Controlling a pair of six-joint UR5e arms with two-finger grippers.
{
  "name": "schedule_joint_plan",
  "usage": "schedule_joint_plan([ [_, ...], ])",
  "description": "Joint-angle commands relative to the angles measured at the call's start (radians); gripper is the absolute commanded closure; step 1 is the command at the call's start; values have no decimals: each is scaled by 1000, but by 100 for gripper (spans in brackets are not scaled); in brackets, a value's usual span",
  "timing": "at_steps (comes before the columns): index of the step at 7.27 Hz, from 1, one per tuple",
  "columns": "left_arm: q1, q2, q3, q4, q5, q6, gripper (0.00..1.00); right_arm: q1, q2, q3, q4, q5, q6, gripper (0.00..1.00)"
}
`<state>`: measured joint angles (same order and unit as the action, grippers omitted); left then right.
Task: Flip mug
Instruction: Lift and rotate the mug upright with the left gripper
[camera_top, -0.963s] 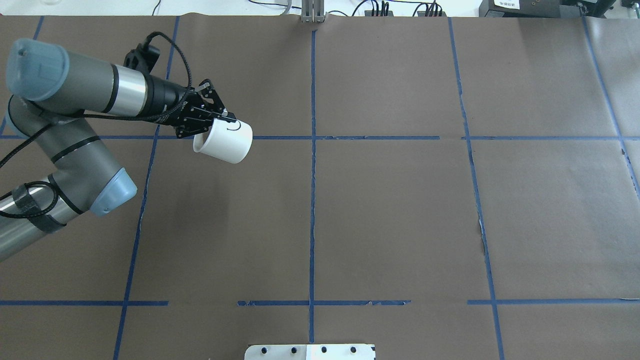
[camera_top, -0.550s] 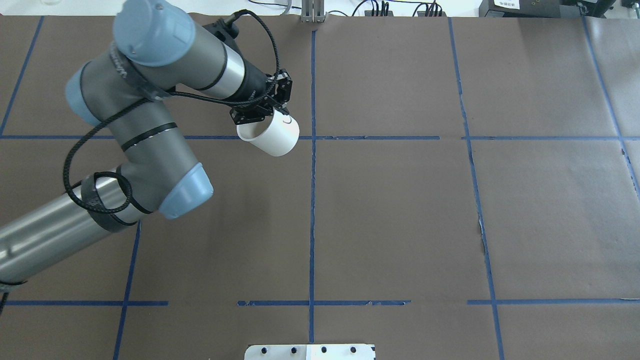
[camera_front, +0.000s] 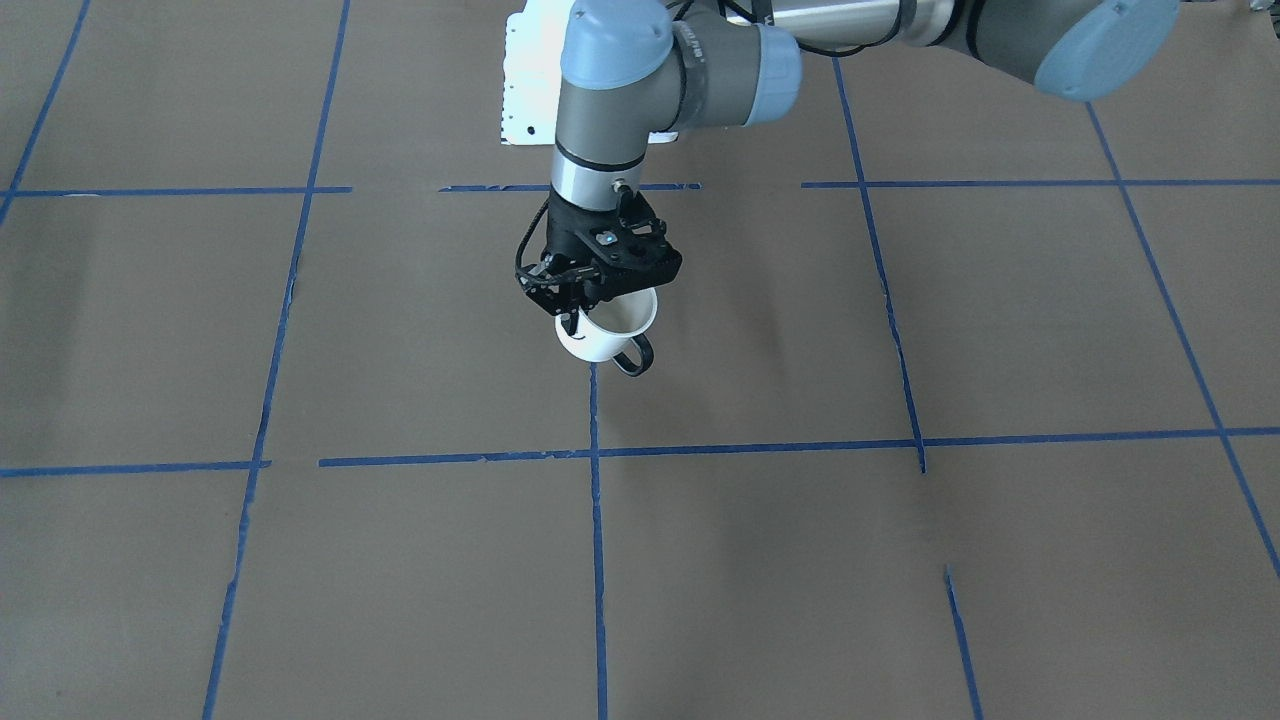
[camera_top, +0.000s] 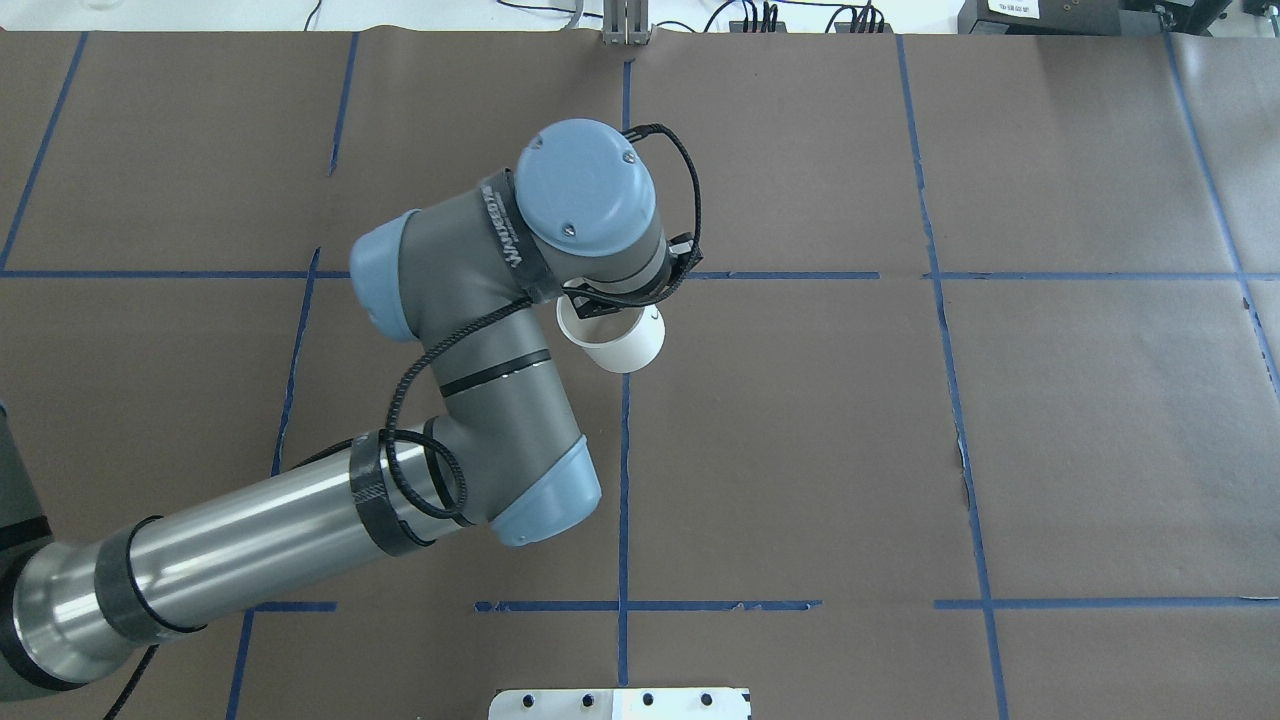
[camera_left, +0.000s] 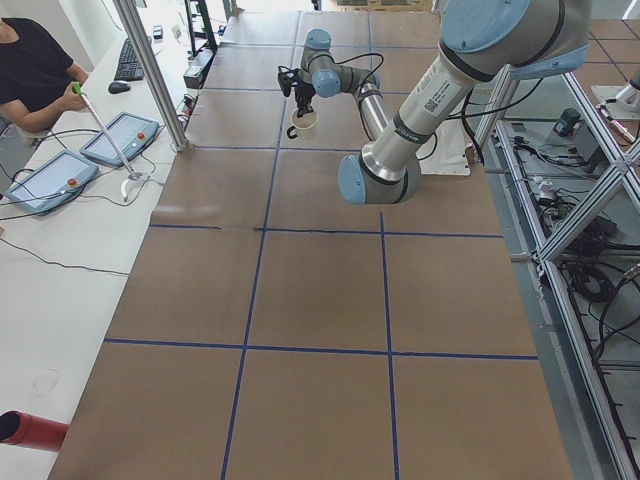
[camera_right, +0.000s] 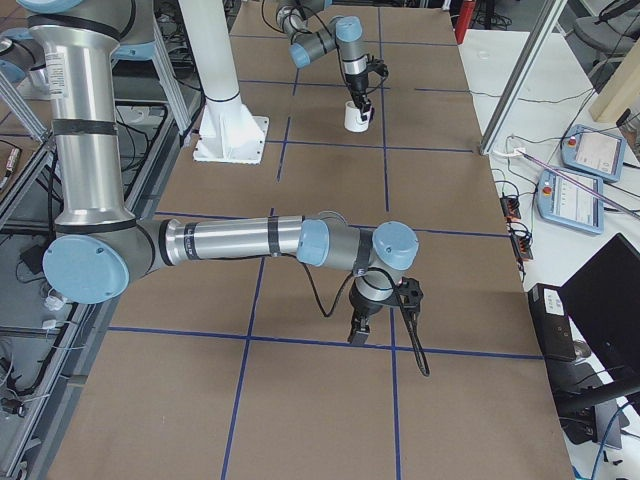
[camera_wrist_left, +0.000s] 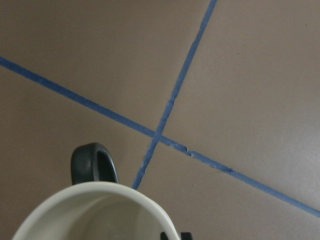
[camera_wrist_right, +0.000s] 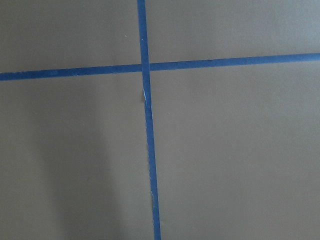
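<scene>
The white mug (camera_front: 605, 332) with its black loop handle (camera_front: 635, 358) hangs mouth-up, slightly tilted, from my left gripper (camera_front: 575, 318), which is shut on its rim from above. It is near the table's middle, over a blue tape line. Its base is clear of the table. In the overhead view the mug (camera_top: 620, 342) sticks out from under the left wrist, which hides the gripper. The left wrist view shows its rim (camera_wrist_left: 95, 192) and handle (camera_wrist_left: 92, 165). My right gripper (camera_right: 358, 330) shows only in the exterior right view, low over the table; it is open.
Brown paper with a blue tape grid (camera_top: 625, 480) covers the table. The white robot base plate (camera_top: 620, 703) sits at the near edge. An operator (camera_left: 30, 60) and control tablets (camera_left: 120, 138) are on the side bench.
My left arm has swung right toward the table's middle with the mug. The mug was already mouth-up.
</scene>
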<state>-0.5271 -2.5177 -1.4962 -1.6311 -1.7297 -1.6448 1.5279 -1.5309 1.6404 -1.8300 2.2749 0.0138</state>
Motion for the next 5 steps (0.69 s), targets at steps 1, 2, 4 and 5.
schedule_joint_plan([
  [1, 57, -35, 59, 86, 65, 74, 100, 0, 0, 1, 0, 0, 0, 0],
  [2, 74, -26, 66, 92, 90, 82, 100, 0, 0, 1, 0, 0, 0, 0],
  [4, 87, -30, 91, 92, 93, 82, 100, 0, 0, 1, 0, 0, 0, 0],
  [5, 88, -30, 91, 92, 94, 82, 100, 0, 0, 1, 0, 0, 0, 0],
])
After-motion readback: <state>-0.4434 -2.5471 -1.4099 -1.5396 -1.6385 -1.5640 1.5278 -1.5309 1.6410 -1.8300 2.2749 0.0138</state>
